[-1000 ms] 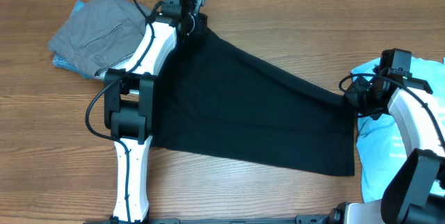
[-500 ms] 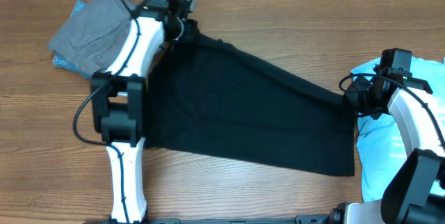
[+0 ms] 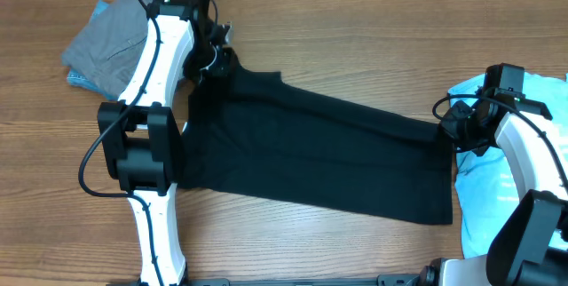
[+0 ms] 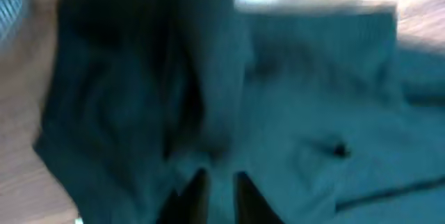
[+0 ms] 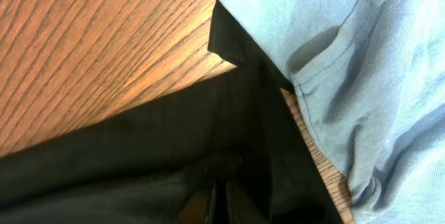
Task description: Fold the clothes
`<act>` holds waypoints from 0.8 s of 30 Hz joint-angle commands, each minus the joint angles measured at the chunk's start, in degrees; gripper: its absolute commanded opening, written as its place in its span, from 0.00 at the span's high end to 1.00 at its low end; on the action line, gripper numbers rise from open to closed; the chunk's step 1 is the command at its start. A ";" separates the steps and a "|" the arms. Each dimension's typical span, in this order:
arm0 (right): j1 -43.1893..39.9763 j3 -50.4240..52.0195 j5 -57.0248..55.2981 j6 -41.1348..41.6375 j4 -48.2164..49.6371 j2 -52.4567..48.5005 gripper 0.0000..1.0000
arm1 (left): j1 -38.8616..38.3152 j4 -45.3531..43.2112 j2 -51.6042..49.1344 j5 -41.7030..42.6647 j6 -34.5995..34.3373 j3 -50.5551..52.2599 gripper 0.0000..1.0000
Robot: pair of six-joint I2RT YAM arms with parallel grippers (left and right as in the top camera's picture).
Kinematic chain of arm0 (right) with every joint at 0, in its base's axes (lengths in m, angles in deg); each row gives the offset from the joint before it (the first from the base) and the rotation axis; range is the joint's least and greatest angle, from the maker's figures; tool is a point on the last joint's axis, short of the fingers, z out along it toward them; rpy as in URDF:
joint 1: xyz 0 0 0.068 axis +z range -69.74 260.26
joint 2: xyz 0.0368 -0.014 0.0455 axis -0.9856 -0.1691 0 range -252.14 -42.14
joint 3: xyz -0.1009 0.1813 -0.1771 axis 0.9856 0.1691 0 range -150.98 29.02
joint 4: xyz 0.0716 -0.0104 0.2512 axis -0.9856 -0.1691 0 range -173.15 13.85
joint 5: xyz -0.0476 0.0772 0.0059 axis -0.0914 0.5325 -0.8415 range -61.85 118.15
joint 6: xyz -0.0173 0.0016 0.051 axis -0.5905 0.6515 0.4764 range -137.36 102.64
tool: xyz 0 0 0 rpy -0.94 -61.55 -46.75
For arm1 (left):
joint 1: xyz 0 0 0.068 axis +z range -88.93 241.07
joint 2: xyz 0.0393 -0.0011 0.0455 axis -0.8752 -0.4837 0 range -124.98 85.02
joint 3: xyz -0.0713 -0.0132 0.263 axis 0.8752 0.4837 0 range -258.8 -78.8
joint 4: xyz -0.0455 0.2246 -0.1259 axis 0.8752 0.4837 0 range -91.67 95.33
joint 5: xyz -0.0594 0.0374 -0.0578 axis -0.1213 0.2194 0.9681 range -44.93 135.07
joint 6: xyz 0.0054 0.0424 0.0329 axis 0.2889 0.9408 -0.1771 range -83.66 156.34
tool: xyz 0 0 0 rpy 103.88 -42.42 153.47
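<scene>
The black T-shirt [image 3: 328,153] lies spread across the table's middle, folded into a long band. My left gripper [image 3: 219,55] is at its far left corner. In the blurred left wrist view its fingertips [image 4: 217,182] stand a little apart over bunched black cloth [image 4: 208,78]. My right gripper [image 3: 448,129] is shut on the shirt's right edge, and the right wrist view shows its jaws [image 5: 221,193] pinched on black fabric [image 5: 139,147]. A light blue T-shirt [image 3: 484,188] lies under the right arm.
A folded grey garment [image 3: 102,42] rests on a blue piece [image 3: 78,79] at the far left, just beside the left arm. Bare wood table [image 3: 373,37] shows behind the shirt. The light blue cloth [image 5: 348,57] overlaps the black shirt's corner.
My left gripper has moved toward the front and slightly left, pulling the shirt's far corner with it, and its jaws have parted. The right gripper has not moved.
</scene>
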 commanded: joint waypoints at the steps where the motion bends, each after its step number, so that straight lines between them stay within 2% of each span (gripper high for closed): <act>1: -0.13 -0.13 -0.87 0.26 0.26 0.04 0.96 | -0.09 0.63 1.20 -0.52 -0.22 -0.85 0.68; 3: -0.13 -0.13 -0.87 0.26 0.26 0.04 0.96 | 0.09 -0.11 1.20 -0.50 -0.22 -0.85 0.63; 8: -0.13 -0.13 -0.87 0.26 0.26 0.04 0.96 | 0.24 -4.11 1.20 2.47 -0.24 -0.85 0.60; 17: -0.13 -0.13 -0.87 0.26 -0.13 0.04 0.96 | -0.13 -9.70 1.20 3.50 -0.20 -0.90 0.65; 21: -0.13 -0.13 -0.87 0.28 -0.09 0.04 0.96 | -0.22 -13.53 1.18 -2.40 1.07 -0.79 0.60; 24: -0.13 -0.13 -0.87 0.26 -0.09 0.04 0.96 | -0.72 -16.28 0.87 -3.04 3.02 0.17 0.58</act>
